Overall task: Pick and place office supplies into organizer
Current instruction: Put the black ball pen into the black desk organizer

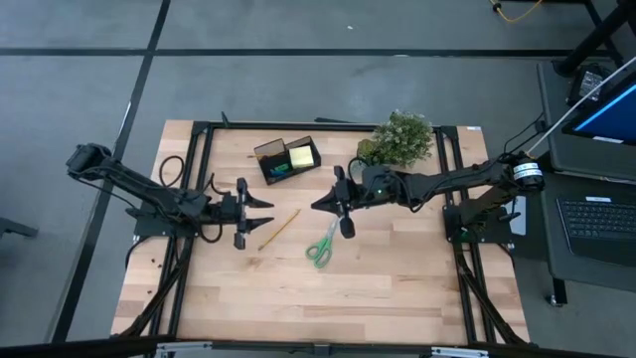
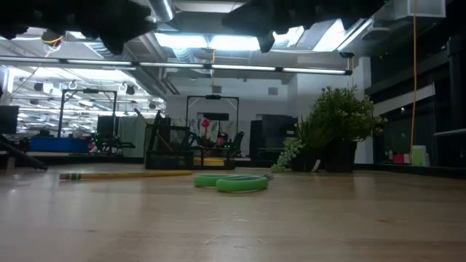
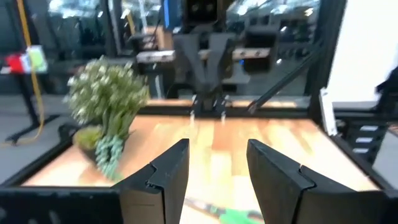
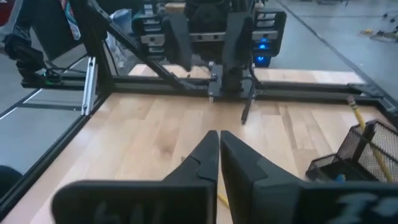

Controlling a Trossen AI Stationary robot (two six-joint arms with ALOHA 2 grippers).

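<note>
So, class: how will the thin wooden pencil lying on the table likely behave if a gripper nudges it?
The thin wooden pencil lies flat on smooth wood, so it probably rolls or slides. It looks slender and stiff, so likely light and unbending.

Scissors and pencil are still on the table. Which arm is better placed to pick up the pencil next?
Left, probably. Its end effector is open and sits just beside the pencil. The right end effector is shut and nearer the scissors. Both hover near the organizer.
</note>
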